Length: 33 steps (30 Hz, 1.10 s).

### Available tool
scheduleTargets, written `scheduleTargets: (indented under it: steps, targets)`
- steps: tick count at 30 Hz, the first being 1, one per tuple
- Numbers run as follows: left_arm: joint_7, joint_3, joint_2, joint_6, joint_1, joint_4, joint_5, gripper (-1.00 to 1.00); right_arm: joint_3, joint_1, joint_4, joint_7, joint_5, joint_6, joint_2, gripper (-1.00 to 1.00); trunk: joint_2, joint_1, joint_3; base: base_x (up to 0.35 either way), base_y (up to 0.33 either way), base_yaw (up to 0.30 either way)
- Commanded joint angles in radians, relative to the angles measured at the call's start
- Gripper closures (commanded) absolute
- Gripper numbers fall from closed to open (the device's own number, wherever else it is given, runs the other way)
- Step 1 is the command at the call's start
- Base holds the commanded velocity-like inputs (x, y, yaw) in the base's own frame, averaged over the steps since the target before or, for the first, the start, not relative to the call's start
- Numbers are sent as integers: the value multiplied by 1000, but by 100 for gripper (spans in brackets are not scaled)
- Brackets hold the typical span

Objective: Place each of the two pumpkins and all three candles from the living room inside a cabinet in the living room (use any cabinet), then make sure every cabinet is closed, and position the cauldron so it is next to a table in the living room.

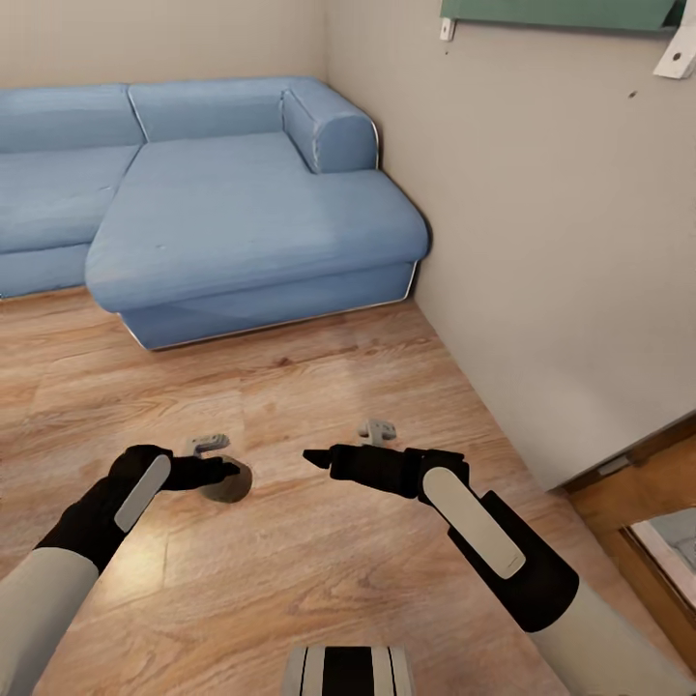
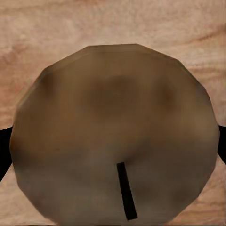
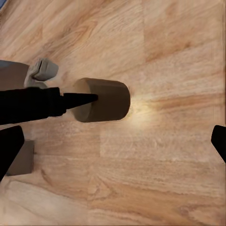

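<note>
**Candle held at left gripper, above floor**

A grey-beige candle (image 1: 230, 480) is sitting between the fingertips of the left gripper (image 1: 224, 473), whose fingers are clamping it on either side; the left wrist view is showing its round top (image 2: 113, 136) and wick close up. Below it, the wooden floor (image 1: 290, 570) is lying bare. The right gripper (image 1: 319, 458) is hanging just beside, fingers spread apart and holding nothing. Farther back, a blue sofa (image 1: 242, 213) is standing against the beige wall (image 1: 541, 242).

Blue corner sofa (image 1: 232, 203) on wood floor (image 1: 290, 561), beside beige wall (image 1: 541, 251).
</note>
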Motion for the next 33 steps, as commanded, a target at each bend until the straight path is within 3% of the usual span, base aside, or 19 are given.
scheduleTargets:
  steps: [1, 5, 10, 11, 14, 17, 20, 23, 33]
  targets:
    - [13, -3, 2, 10, 0, -14, 13, 100, -1, -1, 0, -11, -10, -1, -1, -100, 0, -1, 3, -23, 0, 0]
    - [90, -1, 3, 54, 3, -88, 16, 100, -8, -1, 15, -15, -10, -1, -1, -100, 1, -2, 19, -11, 0, 0]
    - [125, 7, 4, 115, 6, -192, 20, 100, -13, -1, 36, -17, -6, -1, -1, -100, 2, -5, 38, -3, 0, 0]
    - [127, 18, 4, 123, 7, -201, 20, 100, -13, -1, 39, -17, -5, -1, -1, -100, 2, -5, 42, -1, 0, 0]
    - [133, 99, 3, 162, 9, -241, 18, 100, -14, -1, 49, -19, -4, -1, -2, -100, 3, -6, 53, 0, 0, 0]
    - [135, 139, 4, 175, 9, -260, 15, 100, -21, -1, 52, -37, -4, -1, -2, -100, 4, -8, 65, 0, 0, 0]
    - [146, 155, 3, 175, 10, -269, 14, 100, -36, -1, 55, -74, -4, -1, -1, -100, 4, -9, 77, 0, 0, 0]
    - [190, 166, 1, 175, 10, -276, 14, 100, -46, -1, 56, -100, -4, 0, 1, -100, 5, -10, 88, 0, 0, 0]
    - [202, 168, 0, 175, 10, -278, 15, 100, -48, 0, 55, -104, -7, 0, 2, -100, 7, -15, 127, -36, 0, 0]
